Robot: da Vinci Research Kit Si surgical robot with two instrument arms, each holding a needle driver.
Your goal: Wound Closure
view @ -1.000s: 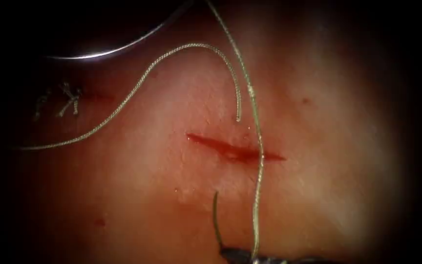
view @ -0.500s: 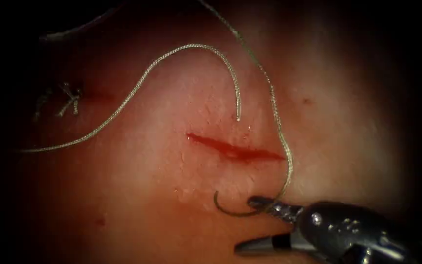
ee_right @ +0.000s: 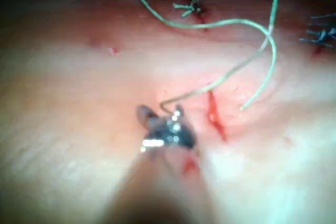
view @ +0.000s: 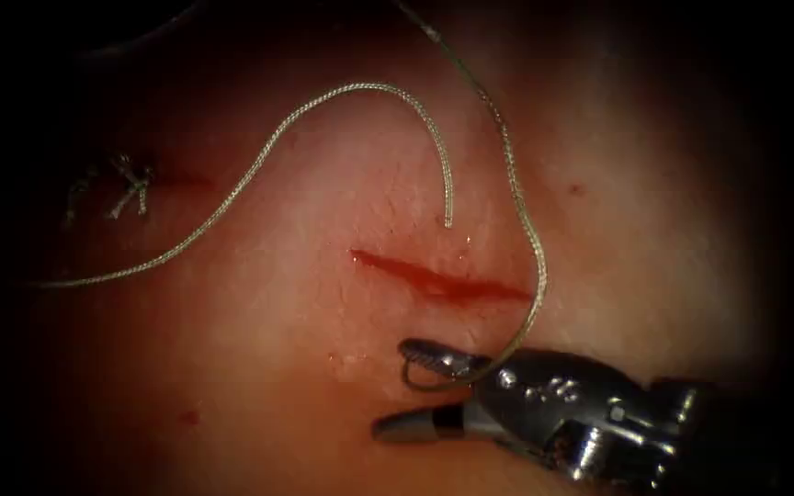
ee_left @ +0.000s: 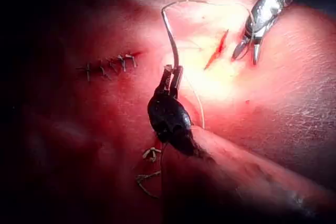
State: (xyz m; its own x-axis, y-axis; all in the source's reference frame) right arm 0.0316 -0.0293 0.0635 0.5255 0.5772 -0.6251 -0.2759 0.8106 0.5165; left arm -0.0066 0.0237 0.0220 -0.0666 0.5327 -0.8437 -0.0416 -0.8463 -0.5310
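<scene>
Right tool (view: 415, 390) sits at the frame's lower middle, jaws spread, thread (view: 516, 202) looped over the upper one, nothing pinched. Left tool (ee_left: 172, 77) looks clamped on the needle (ee_left: 167, 30). Thread's light, limp, slippery; grab it near the cut (view: 443, 280).

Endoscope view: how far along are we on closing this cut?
Done: thread appears to enter the tissue above the cut and emerge below it; an older stitch row sits to its left. In hand: left pincer shut on the needle near one end, clear of tissue; right pincer open, holding nothing, thread looped round its upper jaw. Left: the cut gapes, no knot.
</scene>
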